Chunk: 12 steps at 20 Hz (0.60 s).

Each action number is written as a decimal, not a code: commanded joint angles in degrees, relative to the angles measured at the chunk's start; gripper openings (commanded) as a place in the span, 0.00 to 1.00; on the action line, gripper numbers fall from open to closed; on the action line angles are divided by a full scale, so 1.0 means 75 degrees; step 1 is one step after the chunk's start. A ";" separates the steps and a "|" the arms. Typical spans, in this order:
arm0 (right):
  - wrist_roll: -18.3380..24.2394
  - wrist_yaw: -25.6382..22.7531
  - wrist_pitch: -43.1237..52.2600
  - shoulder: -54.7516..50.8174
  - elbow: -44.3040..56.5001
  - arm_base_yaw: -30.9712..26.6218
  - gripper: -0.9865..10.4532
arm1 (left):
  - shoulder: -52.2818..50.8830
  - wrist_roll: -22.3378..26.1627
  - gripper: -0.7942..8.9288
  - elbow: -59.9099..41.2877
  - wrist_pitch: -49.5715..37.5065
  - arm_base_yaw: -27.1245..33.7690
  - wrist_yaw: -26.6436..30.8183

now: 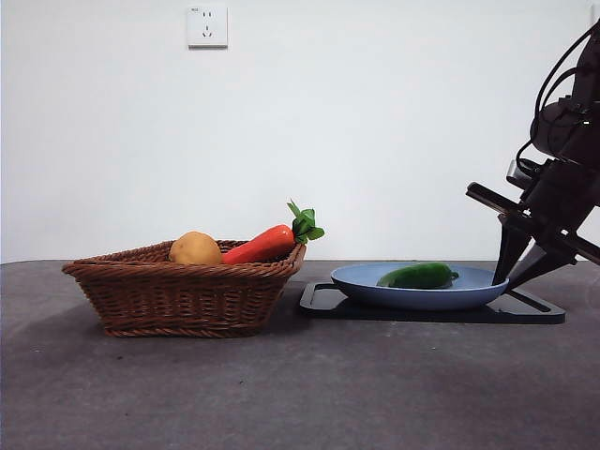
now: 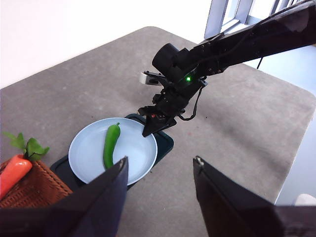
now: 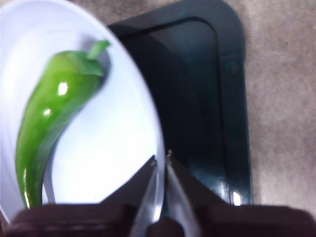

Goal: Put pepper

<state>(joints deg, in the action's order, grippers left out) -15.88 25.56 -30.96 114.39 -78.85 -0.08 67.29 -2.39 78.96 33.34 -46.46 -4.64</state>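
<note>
Dark tray is seen under the plate point(image 1: 469, 295), where the pepper point(image 1: 419, 276) lies lengthwise, just beside the right gripper point(image 3: 161, 160), whose jaws are nearly closed, the plate's rim between them.

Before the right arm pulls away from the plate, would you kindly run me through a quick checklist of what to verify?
1. Pepper lies in the blue plate: ok.
2. Plate sits on the dark tray: ok.
3. Right tool's jaws nearly closed, the plate's rim between them: ok.
4. Left tool open, held apart from the plate: ok.
5. Carrot and potato in the basket: ok.
6. Right tool touching the rim: cannot tell.
</note>
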 commanded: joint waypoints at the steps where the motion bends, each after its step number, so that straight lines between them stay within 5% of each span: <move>1: 0.0070 0.0003 -0.0128 0.0070 -0.0163 0.0006 0.24 | 0.0067 0.0061 0.32 0.0137 -0.0023 -0.0058 0.0012; 7: 0.0554 0.0152 -0.1349 -0.1530 -0.0163 -0.0041 0.26 | 0.0067 0.0152 0.32 0.0137 0.0399 -0.0052 0.0020; 12: 0.1754 0.0781 -0.3494 -0.4030 -0.0163 0.0391 0.25 | 0.0067 0.0152 0.32 0.0137 0.0536 -0.0044 0.0020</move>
<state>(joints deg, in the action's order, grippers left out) -6.35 31.20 -56.29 84.36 -78.87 2.59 67.29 -1.93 78.96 37.60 -46.46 -4.64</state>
